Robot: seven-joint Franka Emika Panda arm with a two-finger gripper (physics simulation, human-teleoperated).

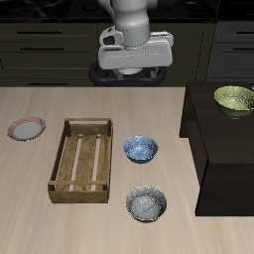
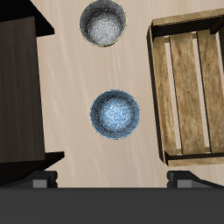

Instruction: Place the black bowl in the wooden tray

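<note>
The black bowl (image 1: 146,204) has a yellowish rim and a speckled grey-white inside, and it sits on the table close to the front edge. It also shows in the wrist view as the black bowl (image 2: 103,22). The wooden tray (image 1: 81,160), a slatted light-brown crate, lies beside the bowls with nothing in it; one end of the wooden tray (image 2: 188,87) shows to the wrist camera. My gripper (image 1: 134,71) hangs high over the back of the table, far from the black bowl. Its fingertips (image 2: 39,181) stand wide apart, open and holding nothing.
A blue patterned bowl (image 1: 140,149) sits beside the tray and behind the black bowl, straight below my gripper as the blue bowl (image 2: 115,114). A green-yellow bowl (image 1: 235,98) rests on a dark cabinet (image 1: 223,149). A small pink-rimmed plate (image 1: 27,129) lies beside the tray.
</note>
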